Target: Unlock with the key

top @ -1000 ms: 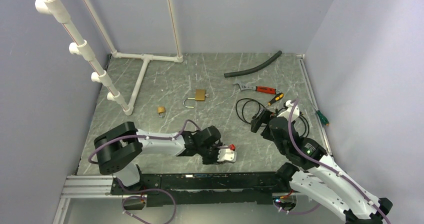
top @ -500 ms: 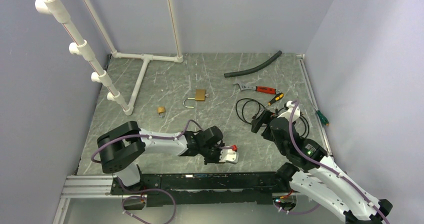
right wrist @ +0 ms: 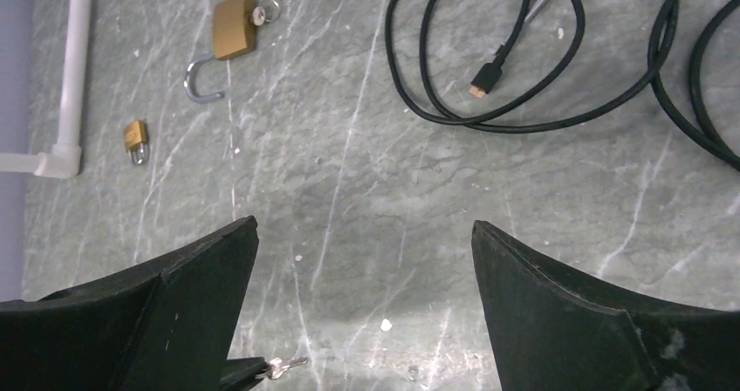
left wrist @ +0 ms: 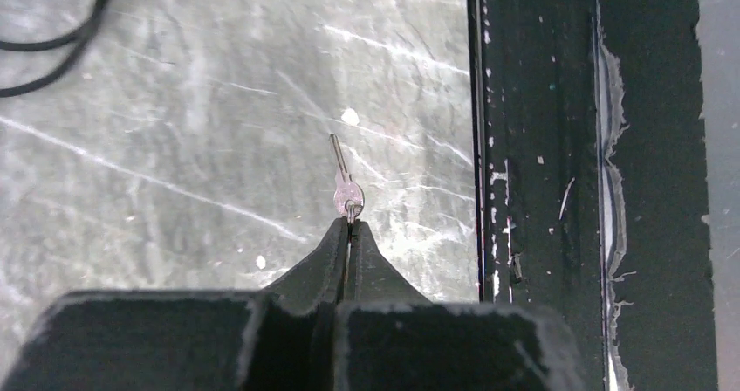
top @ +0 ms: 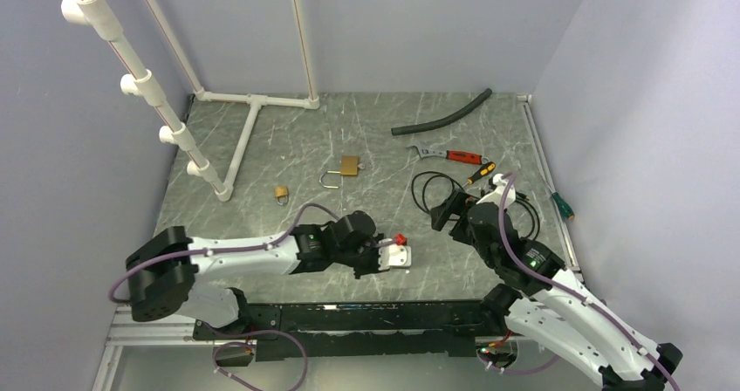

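My left gripper [top: 394, 257] [left wrist: 350, 225] is shut on the small ring of a tiny pale metal key [left wrist: 344, 185], near the table's front edge. The key's blade sticks out ahead of the fingertips, just above the grey table. The key also shows at the bottom of the right wrist view [right wrist: 284, 366]. A larger brass padlock [top: 348, 166] [right wrist: 234, 24] lies mid-table with its silver shackle swung open and another key in its end. A small brass padlock [top: 281, 194] [right wrist: 135, 135] lies to its left, shackle closed. My right gripper [top: 447, 213] [right wrist: 366, 234] is wide open and empty, above the table.
A coiled black cable [top: 429, 190] [right wrist: 489, 77] lies by the right arm. A black hose [top: 441, 116], a red-handled wrench [top: 447, 155] and screwdrivers [top: 480, 173] lie at the back right. White pipes [top: 244, 138] stand at the left. A black rail [left wrist: 537, 147] runs along the front edge.
The left arm has swung its shoulder to the left and its gripper has moved slightly away from the front edge, now holding the key. The right gripper shifted a little left.
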